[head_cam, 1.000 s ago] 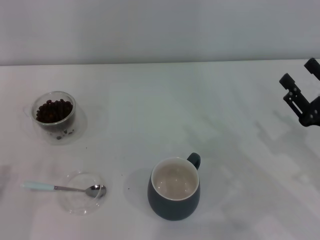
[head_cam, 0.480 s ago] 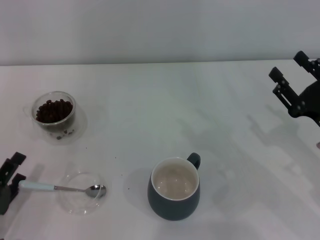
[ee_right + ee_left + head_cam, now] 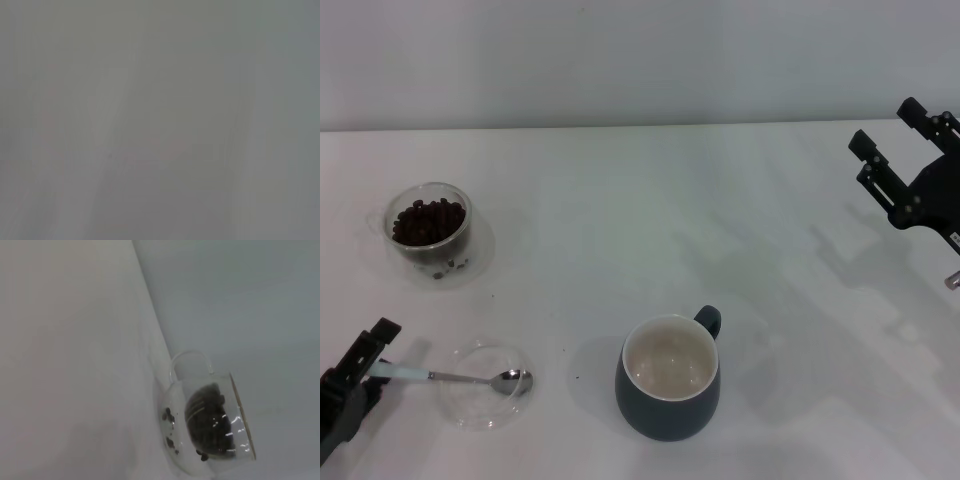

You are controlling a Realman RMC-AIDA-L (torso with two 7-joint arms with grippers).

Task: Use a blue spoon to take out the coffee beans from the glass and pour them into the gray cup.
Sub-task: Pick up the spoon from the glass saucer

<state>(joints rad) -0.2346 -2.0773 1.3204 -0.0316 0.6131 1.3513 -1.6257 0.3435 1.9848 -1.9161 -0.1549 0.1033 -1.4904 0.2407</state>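
The blue spoon (image 3: 460, 377) lies with its metal bowl in a shallow clear dish (image 3: 480, 410) and its pale handle pointing left. My left gripper (image 3: 376, 362) is low at the front left, open, with the handle's end between its fingers. The glass (image 3: 428, 232) stands at the back left with the coffee beans (image 3: 428, 220) heaped inside. The left wrist view shows the glass (image 3: 220, 440) and the coffee beans (image 3: 207, 412) from the side. The gray cup (image 3: 670, 395) stands at the front centre with its cream inside bare. My right gripper (image 3: 885, 125) hangs open at the far right.
The white table (image 3: 620, 220) runs back to a pale wall. A few loose beans lie in the glass's outer wall. The right wrist view shows only a grey blur.
My left gripper has come in from the front left corner and moved up to the spoon's handle end. My right gripper has drifted a little left and up.
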